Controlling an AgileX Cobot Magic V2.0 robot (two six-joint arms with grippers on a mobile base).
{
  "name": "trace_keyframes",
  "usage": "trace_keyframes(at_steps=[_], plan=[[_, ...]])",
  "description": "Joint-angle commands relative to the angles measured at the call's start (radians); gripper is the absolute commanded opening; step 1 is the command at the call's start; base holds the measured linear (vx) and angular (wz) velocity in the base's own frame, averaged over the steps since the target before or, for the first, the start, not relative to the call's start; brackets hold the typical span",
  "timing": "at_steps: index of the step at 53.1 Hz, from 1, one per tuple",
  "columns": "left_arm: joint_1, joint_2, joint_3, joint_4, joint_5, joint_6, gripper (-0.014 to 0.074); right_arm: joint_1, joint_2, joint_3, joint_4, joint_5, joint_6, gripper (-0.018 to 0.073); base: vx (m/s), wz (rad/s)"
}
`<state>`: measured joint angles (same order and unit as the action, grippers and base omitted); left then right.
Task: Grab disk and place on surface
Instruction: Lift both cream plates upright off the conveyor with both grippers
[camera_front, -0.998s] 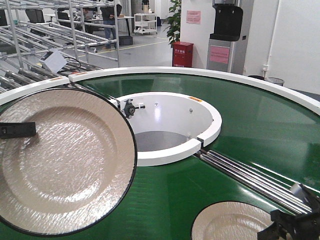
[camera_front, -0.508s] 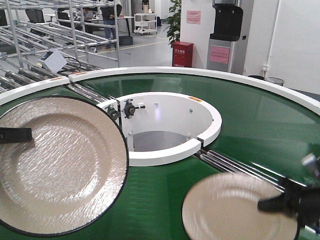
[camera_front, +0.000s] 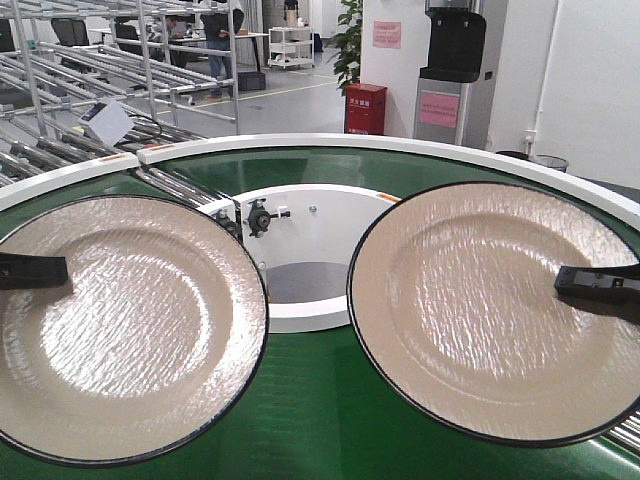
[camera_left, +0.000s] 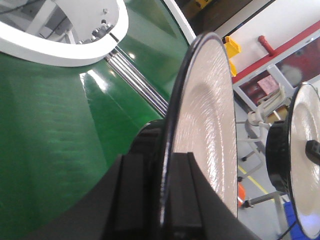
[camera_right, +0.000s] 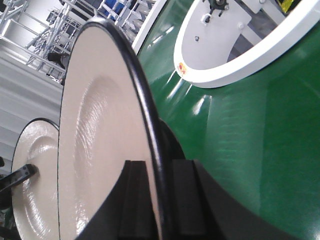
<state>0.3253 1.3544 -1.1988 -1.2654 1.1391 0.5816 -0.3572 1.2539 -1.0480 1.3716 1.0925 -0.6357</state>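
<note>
Two cream disks with black rims hang tilted above the green belt, faces toward the front camera. My left gripper is shut on the left disk at its left rim; in the left wrist view the jaws pinch that disk edge-on. My right gripper is shut on the right disk at its right rim, and the right wrist view shows the gripper clamped on that disk's rim. The surface is in view.
A green curved conveyor belt runs under both disks, round a white inner ring. Steel rollers cross the belt. Metal racks stand at the back left, a red box and a dispenser behind.
My right gripper has raised its disk from low at the bottom right to high, face toward the camera. The left disk has shifted only slightly.
</note>
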Motion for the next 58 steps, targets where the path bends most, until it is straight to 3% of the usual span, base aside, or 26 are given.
trace_keyframes(at_steps=[1,58], plan=[[-0.006,-0.036,-0.028,-0.132,0.011,-0.038,-0.0008,-0.007,-0.046,-0.031,0.114,0.001,0.01,-0.0009,0.0,0.0],[-0.006,-0.036,-0.028,-0.13,0.014,-0.034,-0.0008,-0.007,-0.05,-0.031,0.114,0.003,0.002,-0.0009,0.0,0.0]])
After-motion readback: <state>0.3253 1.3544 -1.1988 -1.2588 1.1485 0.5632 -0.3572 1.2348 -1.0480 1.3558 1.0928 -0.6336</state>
